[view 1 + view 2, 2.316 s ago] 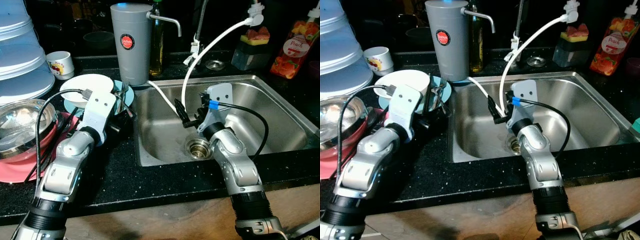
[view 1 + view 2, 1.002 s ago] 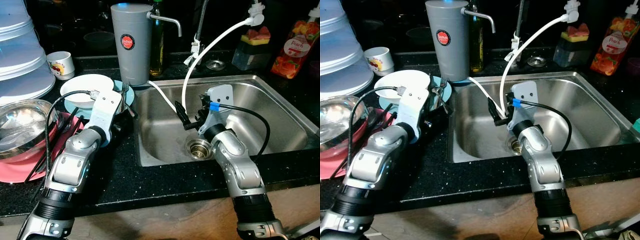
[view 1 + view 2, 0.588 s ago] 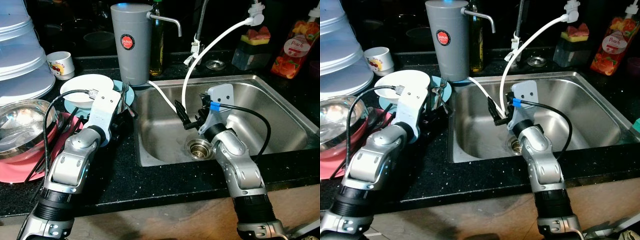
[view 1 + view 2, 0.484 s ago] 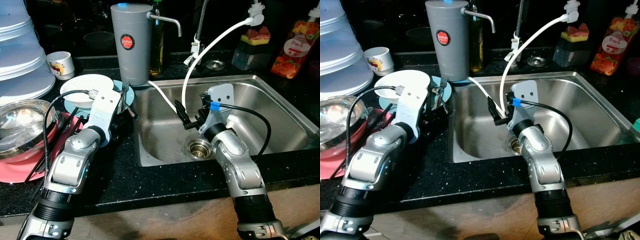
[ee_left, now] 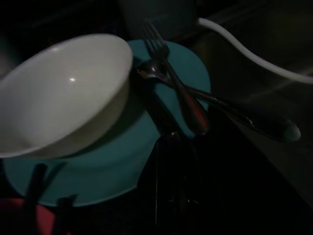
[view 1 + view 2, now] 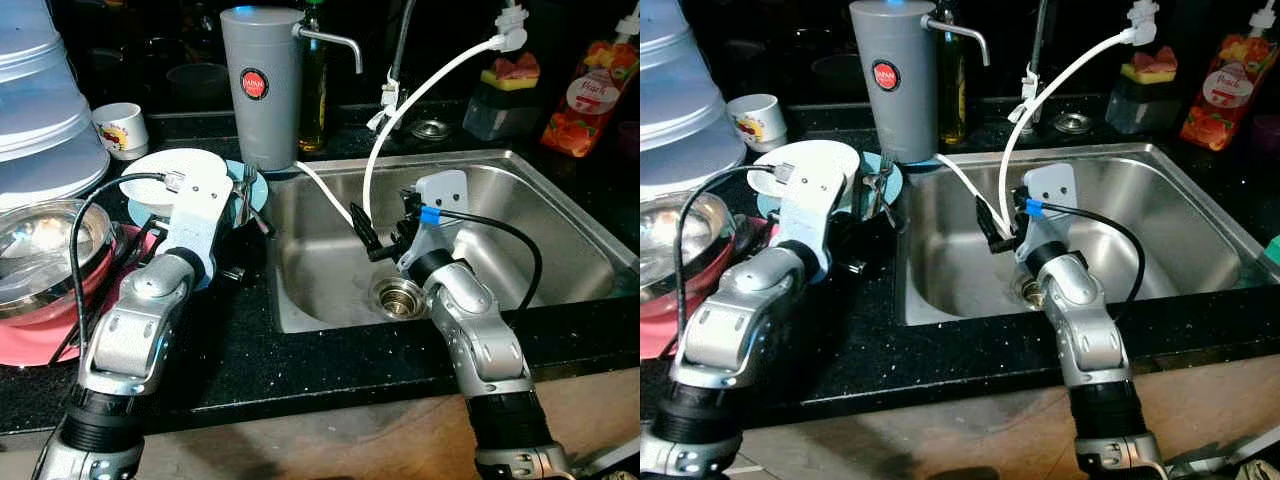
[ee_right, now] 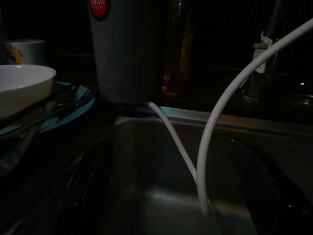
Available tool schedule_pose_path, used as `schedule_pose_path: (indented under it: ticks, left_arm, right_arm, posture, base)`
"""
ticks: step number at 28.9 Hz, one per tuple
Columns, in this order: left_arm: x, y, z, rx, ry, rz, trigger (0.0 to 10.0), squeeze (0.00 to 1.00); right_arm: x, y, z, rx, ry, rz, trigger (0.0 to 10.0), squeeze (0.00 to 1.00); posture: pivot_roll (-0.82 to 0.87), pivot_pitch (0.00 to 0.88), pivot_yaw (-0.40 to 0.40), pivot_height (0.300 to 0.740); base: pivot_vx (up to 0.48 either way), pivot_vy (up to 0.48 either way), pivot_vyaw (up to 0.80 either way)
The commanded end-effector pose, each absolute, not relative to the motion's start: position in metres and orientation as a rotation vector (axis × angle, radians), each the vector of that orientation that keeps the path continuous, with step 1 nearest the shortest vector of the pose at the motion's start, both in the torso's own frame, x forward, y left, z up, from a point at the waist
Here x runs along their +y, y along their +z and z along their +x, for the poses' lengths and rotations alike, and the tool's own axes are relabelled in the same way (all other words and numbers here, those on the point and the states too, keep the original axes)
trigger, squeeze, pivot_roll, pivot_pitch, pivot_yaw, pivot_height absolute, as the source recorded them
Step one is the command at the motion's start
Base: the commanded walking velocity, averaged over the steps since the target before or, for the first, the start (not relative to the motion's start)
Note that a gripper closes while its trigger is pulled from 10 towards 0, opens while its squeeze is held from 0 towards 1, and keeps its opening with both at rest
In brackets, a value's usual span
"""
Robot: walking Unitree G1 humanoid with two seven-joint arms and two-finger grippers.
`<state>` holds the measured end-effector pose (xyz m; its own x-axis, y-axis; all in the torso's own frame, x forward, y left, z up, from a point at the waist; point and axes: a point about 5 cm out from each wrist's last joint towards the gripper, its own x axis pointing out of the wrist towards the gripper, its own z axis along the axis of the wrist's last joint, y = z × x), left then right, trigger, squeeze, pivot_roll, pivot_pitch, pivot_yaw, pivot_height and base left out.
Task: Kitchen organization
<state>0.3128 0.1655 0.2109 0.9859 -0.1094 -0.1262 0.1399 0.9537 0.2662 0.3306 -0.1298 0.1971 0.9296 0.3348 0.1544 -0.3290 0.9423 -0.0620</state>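
Far left: a stack of pale tubs (image 6: 40, 110) is standing on the black bench (image 6: 300, 350). A shiny metal bowl (image 6: 40, 250) is sitting on a pink tray (image 6: 30, 340) beside it.
Cup: a small white cup (image 6: 122, 128) is sitting behind the dishes.
Dishes: a white bowl (image 5: 63, 93) is resting on a blue plate (image 5: 112, 161). A fork (image 5: 171, 73) and a spoon (image 5: 215, 100) are lying crossed on the plate's sink side. These are the things to tidy, I think.
Left claw: the left claw (image 6: 240, 262) is hanging low over the bench, just in front of the plate. I cannot tell if it is open or closed, as it is too dark there.
Step now: the left arm seems to be getting ready to pick up the fork or spoon.
Next move: the claw is going to need to go forward and down onto a handle, and pinch it without bumping the bowl.
Grey jug: a tall grey jug (image 6: 262, 85) with a red sticker is standing behind the plate.
Sink: the steel sink (image 6: 560, 190) is looking bare, with its drain (image 6: 398, 297) near the front left. A white hose (image 6: 420, 95) is looping down into it.
Right claw: the right claw (image 6: 365, 238) is waiting inside the sink near the hose. Its fingers (image 7: 266, 181) are spread wide and holding nothing.
Far right: a sponge holder (image 6: 505, 95) and a red soap bottle (image 6: 590, 95) are standing behind the sink.
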Motion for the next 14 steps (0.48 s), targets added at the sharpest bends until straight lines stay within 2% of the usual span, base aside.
schedule_pose_path:
  ticks: [1,10,11,12,13,14]
  left_arm:
    - [0.167,0.219,0.310,0.071,-0.112,0.286,0.0,0.00]
    - [0.156,0.221,0.310,0.108,-0.152,0.302,0.0,0.00]
    - [0.139,0.225,0.308,0.079,-0.263,0.339,4.4,0.00]
    - [0.131,0.227,0.307,0.064,-0.309,0.367,4.4,0.00]
    - [0.128,0.231,0.308,0.019,-0.313,0.406,10.0,0.00]
    - [0.128,0.231,0.308,0.019,-0.313,0.406,10.0,0.00]
  right_arm:
    - [-0.129,0.197,0.329,-0.158,0.345,-0.029,10.0,0.00]
    - [-0.131,0.198,0.330,-0.157,0.344,-0.025,10.0,0.00]
    - [-0.131,0.198,0.331,-0.156,0.344,-0.026,10.0,0.00]
    - [-0.131,0.198,0.331,-0.156,0.344,-0.026,10.0,0.00]
    - [-0.132,0.198,0.331,-0.156,0.345,-0.027,10.0,0.00]
    - [-0.132,0.198,0.331,-0.156,0.345,-0.027,10.0,0.00]
  posture:
    - [0.02,0.000,0.003,0.740]
    - [0.02,0.000,-0.005,0.740]
    - [0.02,0.000,-0.011,0.740]
    - [0.02,0.000,-0.011,0.740]
    - [0.02,0.000,-0.008,0.740]
    - [0.02,0.000,-0.008,0.740]
  base:
    - [0.000,0.000,0.00]
    - [0.000,0.000,0.00]
    - [0.000,0.000,0.00]
    - [0.000,0.000,0.00]
    - [0.000,0.000,0.00]
    - [0.000,0.000,0.00]
